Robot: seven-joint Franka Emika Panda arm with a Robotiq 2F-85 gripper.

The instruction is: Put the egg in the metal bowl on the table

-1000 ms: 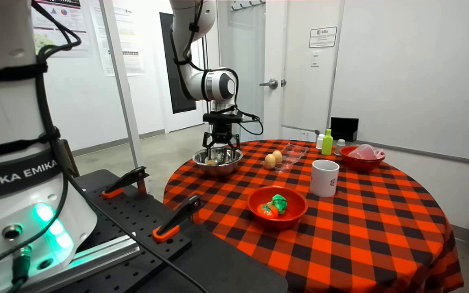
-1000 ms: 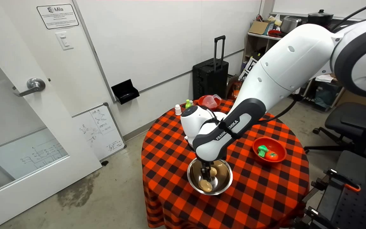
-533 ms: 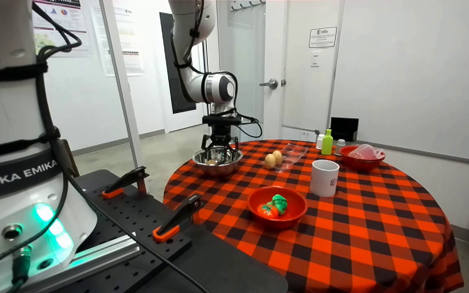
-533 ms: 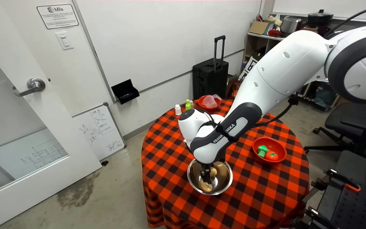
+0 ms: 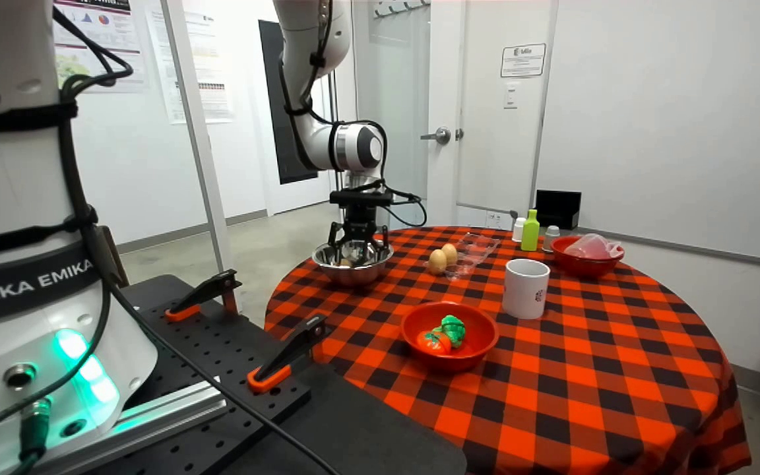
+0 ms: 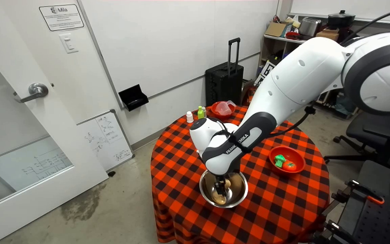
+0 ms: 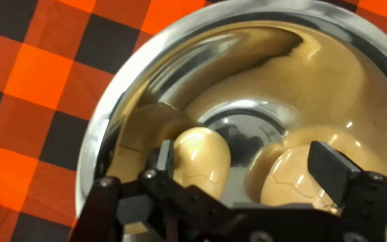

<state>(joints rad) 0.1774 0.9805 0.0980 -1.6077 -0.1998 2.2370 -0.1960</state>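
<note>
The shiny metal bowl [image 5: 353, 277] stands on the red-and-black checkered table [image 5: 591, 376]; it also shows in an exterior view [image 6: 239, 186] and the wrist view [image 7: 94, 137]. Two brown eggs lie inside it in the wrist view: the left egg [image 7: 207, 154] beside the left finger, the right egg [image 7: 291, 178] partly behind the right finger. Two more eggs [image 5: 438, 262] rest on the table beside a clear plastic carton [image 5: 479, 249]. My gripper [image 7: 247, 163] is open, its fingers spread wide inside the bowl over both eggs, closed on neither. In an exterior view the gripper [image 5: 359, 252] points straight down.
A red bowl [image 5: 475, 353] holds a toy tomato and broccoli. A white mug [image 5: 525, 290] stands near it. Farther off are a green bottle [image 5: 530, 232], small white shakers [image 5: 551, 237] and another red bowl [image 5: 584, 265] with a translucent container.
The arm has come down slightly, and my gripper sits a little lower in the metal bowl, covering more of an egg there. The other objects have not moved.
</note>
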